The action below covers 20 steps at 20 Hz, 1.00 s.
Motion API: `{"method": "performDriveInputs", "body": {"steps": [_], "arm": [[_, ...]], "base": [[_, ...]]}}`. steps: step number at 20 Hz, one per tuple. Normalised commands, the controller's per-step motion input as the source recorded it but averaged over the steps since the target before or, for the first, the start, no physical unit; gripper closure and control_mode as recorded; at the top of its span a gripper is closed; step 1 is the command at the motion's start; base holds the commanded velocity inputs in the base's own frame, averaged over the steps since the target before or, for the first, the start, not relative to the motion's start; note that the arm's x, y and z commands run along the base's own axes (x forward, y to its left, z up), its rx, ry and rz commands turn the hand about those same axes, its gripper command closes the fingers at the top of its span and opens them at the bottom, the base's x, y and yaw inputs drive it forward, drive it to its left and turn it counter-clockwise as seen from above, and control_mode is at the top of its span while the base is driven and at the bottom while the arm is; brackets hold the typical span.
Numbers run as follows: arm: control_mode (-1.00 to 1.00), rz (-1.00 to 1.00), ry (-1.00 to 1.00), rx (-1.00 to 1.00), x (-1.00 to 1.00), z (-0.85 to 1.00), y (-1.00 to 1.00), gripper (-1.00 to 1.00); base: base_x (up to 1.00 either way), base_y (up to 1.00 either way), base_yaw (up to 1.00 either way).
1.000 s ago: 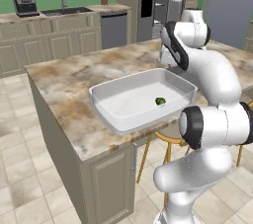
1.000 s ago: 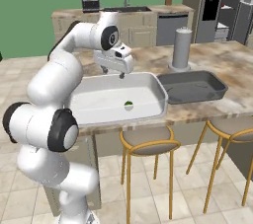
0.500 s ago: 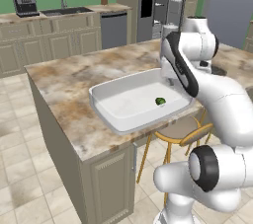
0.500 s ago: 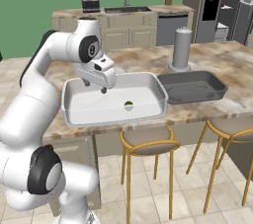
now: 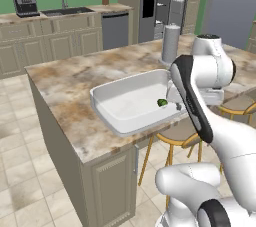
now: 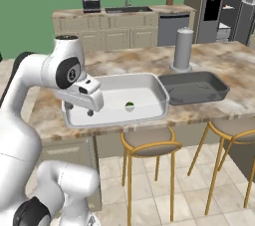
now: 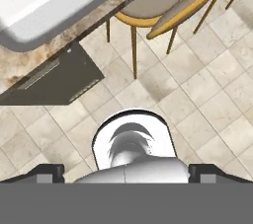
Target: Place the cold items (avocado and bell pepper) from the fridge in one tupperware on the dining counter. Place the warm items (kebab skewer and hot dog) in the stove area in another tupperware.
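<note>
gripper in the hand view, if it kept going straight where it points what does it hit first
Probably the tiled floor: the open gripper looks down past the dining counter edge, beside a stool. Depth is unclear.

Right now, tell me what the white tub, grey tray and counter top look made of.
White tub: likely plastic; smooth, uniform, rounded corners.
Grey tray: plastic or coated metal, can't tell; dark with a soft sheen.
Counter top: polished stone, probably marble or granite; beige-brown veining.

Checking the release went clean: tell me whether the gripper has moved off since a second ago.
Yes. Against the white tub in the right base view, the open gripper has drawn back from its far left rim to its near left corner.
</note>
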Motion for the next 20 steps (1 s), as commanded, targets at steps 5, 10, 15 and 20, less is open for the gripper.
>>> {"method": "performDriveInputs", "body": {"steps": [5, 10, 15, 20], "arm": [[-1.0, 0.46, 0.02, 0.0, -0.67, -0.24, 0.31, -1.0], [-1.0, 0.06, 0.0, 0.0, -0.04, 0.0, 0.1, -1.0], [-1.0, -0.03, 0.0, 0.0, -0.09, -0.02, -0.02, -1.0], [1.0, 0.0, 0.0, 0.0, 0.0, 0.0, 0.0, -1.0]], "base": [[0.0, 0.0, 0.0], [0.0, 0.0, 0.0], [0.0, 0.0, 0.0], [-0.56, -0.19, -0.59]]}}
